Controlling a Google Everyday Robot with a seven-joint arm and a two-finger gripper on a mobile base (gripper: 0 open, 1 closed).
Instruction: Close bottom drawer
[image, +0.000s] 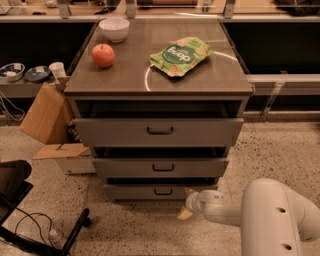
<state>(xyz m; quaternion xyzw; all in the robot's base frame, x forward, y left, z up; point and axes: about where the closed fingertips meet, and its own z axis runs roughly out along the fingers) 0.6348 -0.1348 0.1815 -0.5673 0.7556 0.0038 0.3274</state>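
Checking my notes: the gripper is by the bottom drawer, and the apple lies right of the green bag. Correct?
No. The camera view shows the apple left of the green bag; the gripper is by the bottom drawer, at its right end.

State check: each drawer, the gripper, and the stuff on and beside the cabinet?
Top drawer: partly open, dark gap above front.
Middle drawer: partly open, dark gap above front.
Bottom drawer: slightly out, thin gap above front.
Gripper: low, at the Bottom drawer's right end; contact unclear.
Bowl: upright.
Apple: stem up.
Snack bag: lying flat.
Cardboard box: tilted, flap open.
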